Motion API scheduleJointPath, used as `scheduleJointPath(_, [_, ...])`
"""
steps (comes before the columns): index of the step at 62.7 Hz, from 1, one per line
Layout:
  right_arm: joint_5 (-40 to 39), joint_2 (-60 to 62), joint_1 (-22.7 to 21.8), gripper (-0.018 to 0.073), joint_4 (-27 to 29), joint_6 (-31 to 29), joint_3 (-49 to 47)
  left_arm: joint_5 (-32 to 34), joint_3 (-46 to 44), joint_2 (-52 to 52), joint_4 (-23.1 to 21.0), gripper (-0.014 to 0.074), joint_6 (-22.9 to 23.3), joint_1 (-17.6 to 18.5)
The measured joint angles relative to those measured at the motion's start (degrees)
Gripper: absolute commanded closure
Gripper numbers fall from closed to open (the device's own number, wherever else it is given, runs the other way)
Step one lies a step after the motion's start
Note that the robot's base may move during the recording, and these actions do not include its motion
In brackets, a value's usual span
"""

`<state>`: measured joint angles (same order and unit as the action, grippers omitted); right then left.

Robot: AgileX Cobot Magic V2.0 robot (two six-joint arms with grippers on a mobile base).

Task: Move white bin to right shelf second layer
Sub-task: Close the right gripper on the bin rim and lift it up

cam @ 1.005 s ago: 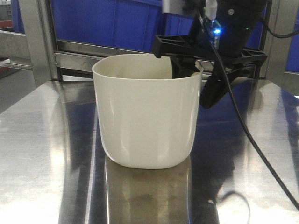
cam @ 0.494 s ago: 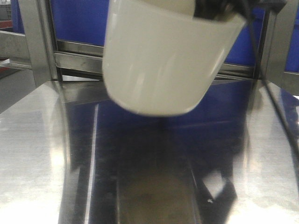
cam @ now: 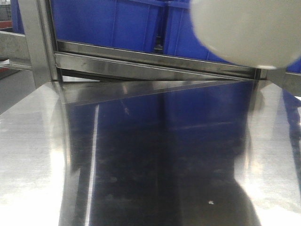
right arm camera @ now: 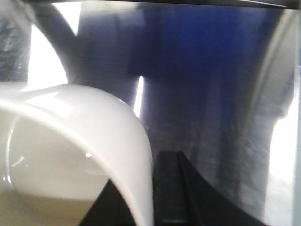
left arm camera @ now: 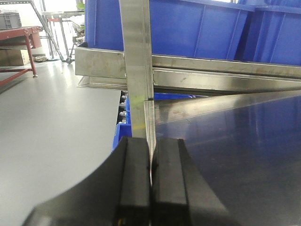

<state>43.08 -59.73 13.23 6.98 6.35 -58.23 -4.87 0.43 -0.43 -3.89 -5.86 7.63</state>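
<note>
The white bin (cam: 249, 28) has risen off the steel table (cam: 47, 141); it appears blurred and top-cropped. The right gripper (right arm camera: 153, 188) clamps its wall. The left gripper (left arm camera: 150, 155) has its fingers together.

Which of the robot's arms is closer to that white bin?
Right. The right gripper clamps the white bin at its wall, lifted; the left gripper sits shut facing a steel post, no bin in its view.

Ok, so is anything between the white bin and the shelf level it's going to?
Can't say fully. The white bin hangs above the steel table in the right claw. Blue crates fill the rack level behind it; the roller level is out of view.
</note>
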Motion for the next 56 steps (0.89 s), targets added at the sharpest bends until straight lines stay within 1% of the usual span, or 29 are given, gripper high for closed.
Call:
scheduleJointPath(9, [0.38, 8.79, -3.34, 0.0503, 0.00, 0.00, 6.35, 0.00, 0.00, 0.00, 0.00, 0.0512, 0.00, 0.00])
scheduleJointPath(23, [0.68, 21.59, -7.88, 0.0503, 2.64, 0.00, 13.69, 0.00, 0.00, 0.00, 0.00, 0.0512, 0.00, 0.00])
scheduleJointPath(34, [0.66, 26.76, -8.94, 0.0503, 3.39, 0.00, 17.01, 0.00, 0.00, 0.00, 0.00, 0.0512, 0.00, 0.00])
scheduleJointPath(56, [0.25, 27.30, -9.03, 0.0503, 3.68, 0.00, 17.37, 0.00, 0.00, 0.00, 0.00, 0.0512, 0.00, 0.00])
